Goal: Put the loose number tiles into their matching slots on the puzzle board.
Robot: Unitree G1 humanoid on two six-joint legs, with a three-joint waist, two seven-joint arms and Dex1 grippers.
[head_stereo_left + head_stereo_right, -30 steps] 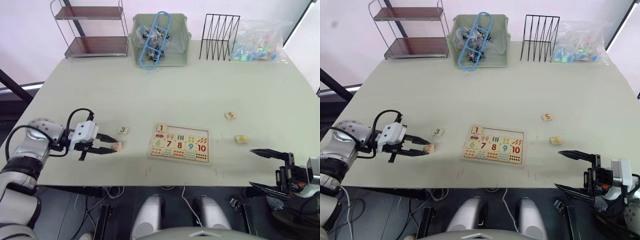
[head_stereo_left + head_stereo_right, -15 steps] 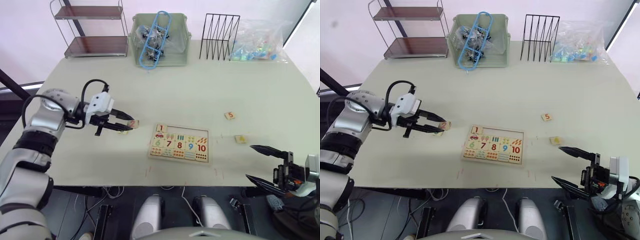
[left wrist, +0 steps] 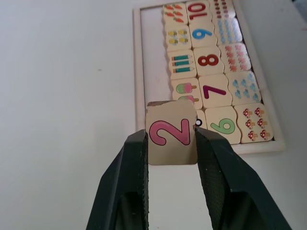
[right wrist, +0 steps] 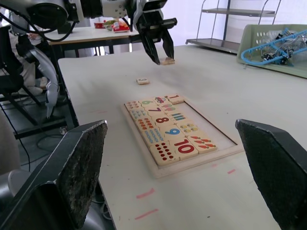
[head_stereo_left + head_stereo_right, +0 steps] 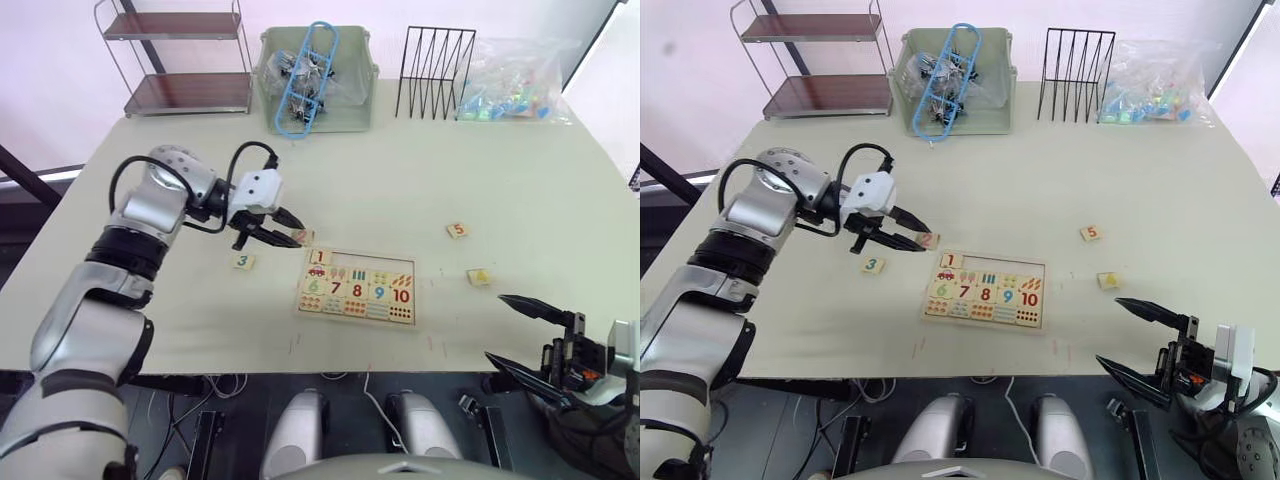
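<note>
Now the left gripper is clamped on the 2 tile, which sits between its two black fingers with the pink digit facing the wrist camera, held above the table just off the top left corner of the board. To its left, the 3 tile lies flat on the table, apart from the gripper. On the board the 1 tile fills the first slot, and the slots beside it stand open above the rows 6 to 10. Further right, the 5 tile and a tile with a yellow digit lie loose, well apart from the board. The right gripper hangs off the near right table edge, jaws wide apart and holding nothing. A second ago the left gripper was low at the table's left near edge, closing on this tile beside the 3; half a second ago it carried it midway; the right gripper has barely shifted. The yellow digit is too small to read, though it may be a 4.
</note>
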